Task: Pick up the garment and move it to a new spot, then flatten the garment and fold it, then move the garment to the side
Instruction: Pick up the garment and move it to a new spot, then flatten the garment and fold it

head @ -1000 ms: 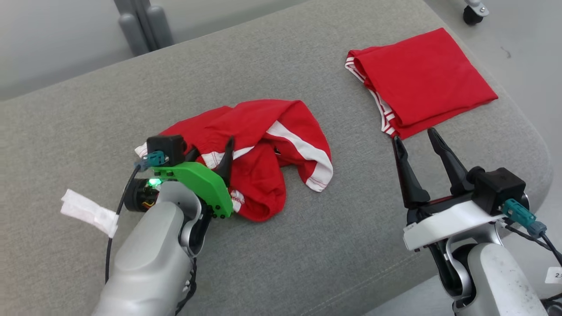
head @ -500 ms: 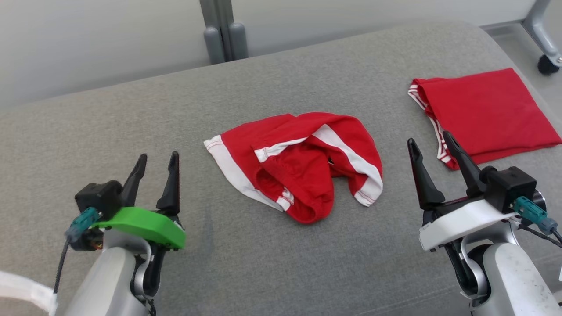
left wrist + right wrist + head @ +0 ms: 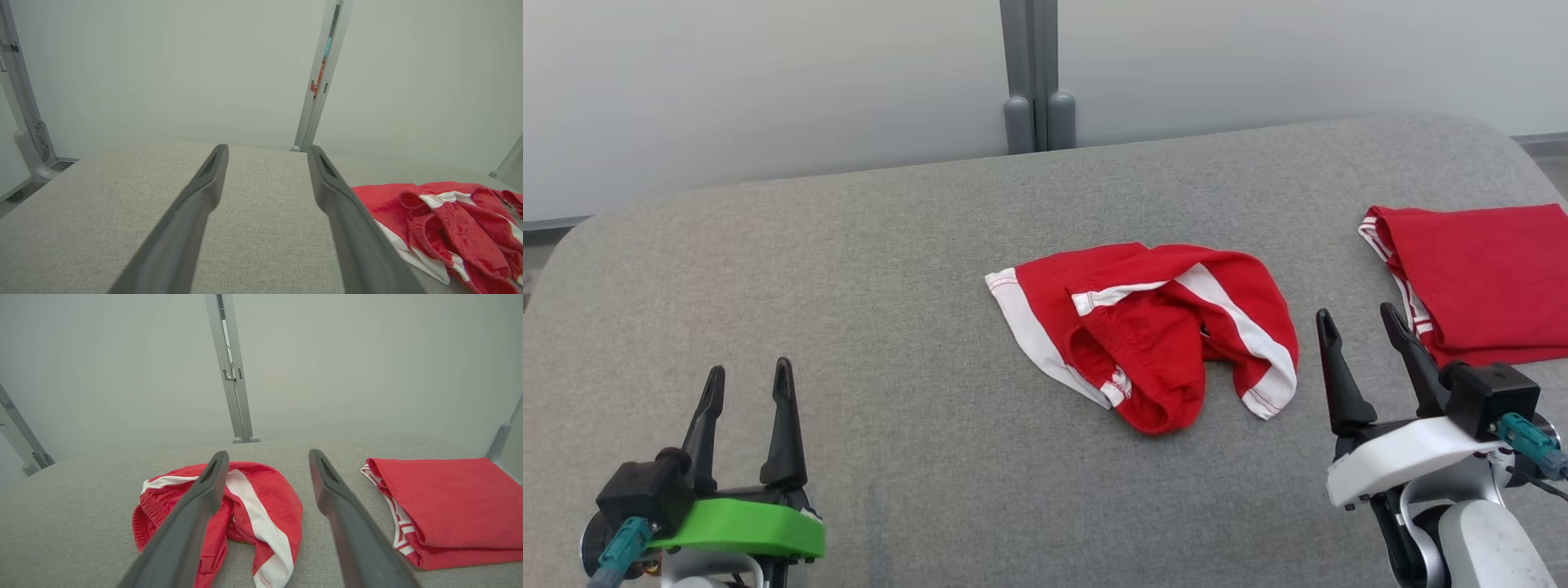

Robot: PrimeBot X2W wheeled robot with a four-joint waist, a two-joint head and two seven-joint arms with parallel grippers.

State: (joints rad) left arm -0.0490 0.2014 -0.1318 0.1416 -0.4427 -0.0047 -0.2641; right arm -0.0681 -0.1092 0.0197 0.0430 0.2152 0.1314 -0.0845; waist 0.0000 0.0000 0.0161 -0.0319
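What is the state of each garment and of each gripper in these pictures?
crumpled red garment: bunched up, not folded, lying loose on the gray cushion.
folded red garment: folded flat, lying toward the cushion's right end.
left gripper: jaws open, empty, apart from both garments.
right gripper: jaws open, empty, touching neither garment.

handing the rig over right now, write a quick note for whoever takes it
Grippers: the left gripper is open and empty, over bare grey cushion at the robot's left, apart from the cloth. The right gripper is open and empty, just right of the crumpled garment.
Things: the crumpled garment, red with white trim, lies bunched mid-cushion. A folded garment, also red, sits at the cushion's far right.
Done: one piece lies folded at the side.
Left: flatten the crumpled one, fold it, move it aside.
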